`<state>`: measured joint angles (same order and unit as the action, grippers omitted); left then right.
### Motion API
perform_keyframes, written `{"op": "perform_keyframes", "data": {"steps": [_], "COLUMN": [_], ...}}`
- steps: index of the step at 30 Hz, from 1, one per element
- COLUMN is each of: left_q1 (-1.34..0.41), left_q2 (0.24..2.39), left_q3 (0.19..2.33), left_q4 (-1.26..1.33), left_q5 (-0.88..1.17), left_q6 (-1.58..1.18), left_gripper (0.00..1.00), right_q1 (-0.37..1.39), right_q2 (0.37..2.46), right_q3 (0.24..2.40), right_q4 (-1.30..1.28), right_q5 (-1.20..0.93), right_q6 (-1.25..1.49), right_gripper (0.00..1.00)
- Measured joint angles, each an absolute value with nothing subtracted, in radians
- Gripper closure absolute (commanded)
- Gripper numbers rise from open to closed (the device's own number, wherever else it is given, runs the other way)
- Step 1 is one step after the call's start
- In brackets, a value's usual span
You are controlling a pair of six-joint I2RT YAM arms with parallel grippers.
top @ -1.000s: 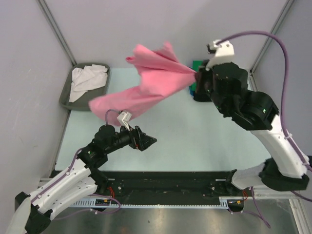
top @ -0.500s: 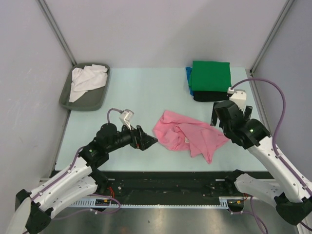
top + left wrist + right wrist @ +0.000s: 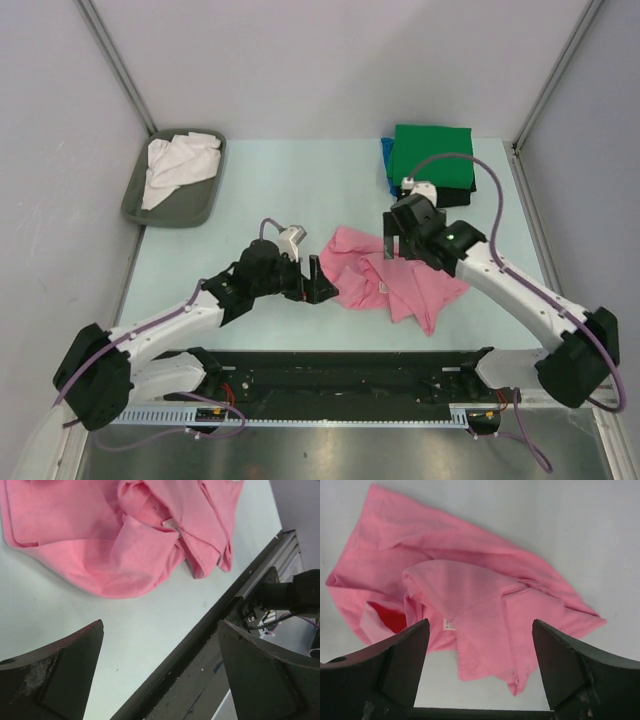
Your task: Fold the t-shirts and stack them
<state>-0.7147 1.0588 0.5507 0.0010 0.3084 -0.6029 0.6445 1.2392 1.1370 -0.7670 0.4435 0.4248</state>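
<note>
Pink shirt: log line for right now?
pink t-shirt crumpled on table | left gripper open, beside it | right gripper open, above it

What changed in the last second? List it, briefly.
The right fingers let go of the pink t-shirt, which dropped from the air into a crumpled heap on the table. Both arms then closed in on it: left fingers at its left edge, right fingers above it, both pairs open. The white t-shirt in the tray and the folded stack stayed put.

Creased matt pink cloth t-shirt (image 3: 400, 281), smooth table (image 3: 300, 190), scuffed black plastic fingers (image 3: 50, 680)
</note>
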Motion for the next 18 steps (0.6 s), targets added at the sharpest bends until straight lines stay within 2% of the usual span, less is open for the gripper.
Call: {"op": "perform_keyframes", "data": {"steps": [3, 11, 17, 18], "left_q1": [-0.722, -0.724, -0.724, -0.724], "left_q2": [1.127, 1.249, 1.323, 1.324], "left_q3": [0.572, 0.633, 0.675, 0.675], "left_q4": [-0.001, 0.019, 0.043, 0.043], "left_q5": [0.298, 0.280, 0.281, 0.281], "left_q6": [-0.603, -0.603, -0.603, -0.603], "left_gripper": [0.00, 0.00, 0.00, 0.00], "right_q1": [0.669, 0.701, 0.702, 0.702], "right_q2": [1.325, 1.549, 1.679, 1.689], "right_q3": [1.118, 1.116, 1.116, 1.116], "right_q4": [-0.720, -0.559, -0.514, -0.510], "right_q5": [0.372, 0.274, 0.269, 0.273], "right_q6": [0.419, 0.406, 0.405, 0.402], "right_gripper": [0.18, 0.20, 0.42, 0.51]}}
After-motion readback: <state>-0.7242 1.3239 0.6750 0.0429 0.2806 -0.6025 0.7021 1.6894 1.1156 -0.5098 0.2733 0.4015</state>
